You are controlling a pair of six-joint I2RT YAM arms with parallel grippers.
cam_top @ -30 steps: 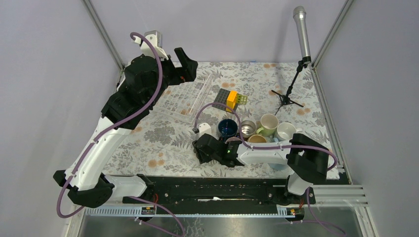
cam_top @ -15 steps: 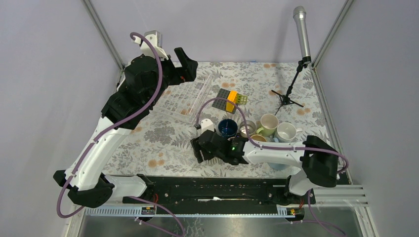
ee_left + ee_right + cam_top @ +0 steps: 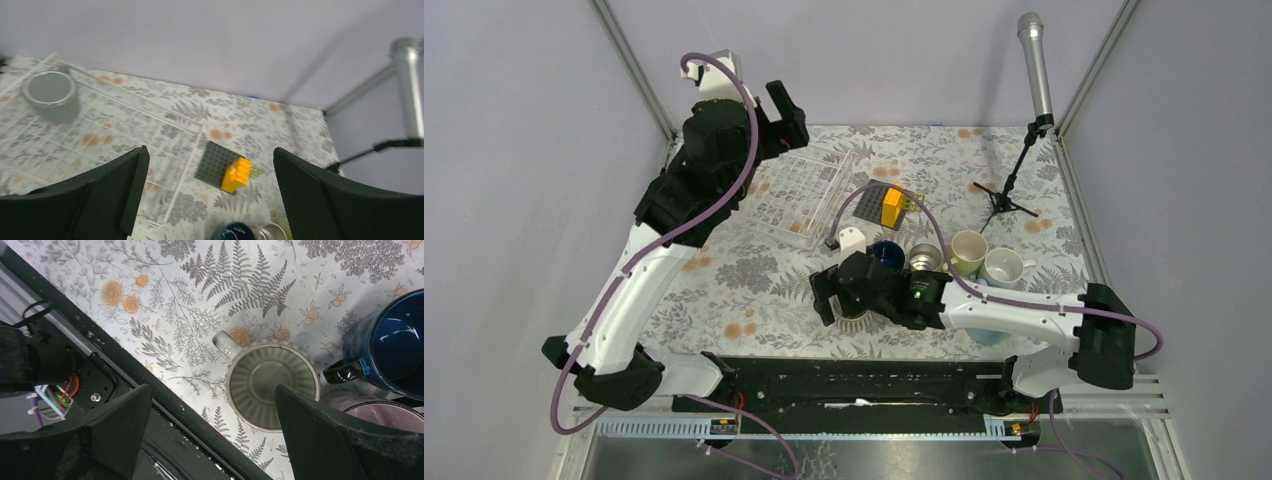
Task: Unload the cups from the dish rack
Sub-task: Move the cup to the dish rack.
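The counter carries the dish rack toward its far left corner. In the top view the left arm covers the rack's far end. The left wrist view shows one grey cup standing empty in it, below the wide-open left claw. Near the counter's near edge the right claw hangs spread wide, holding nothing, over an upright, empty ribbed cup. The top view mostly hides this cup. A navy cup and a mauve cup stand just beside it.
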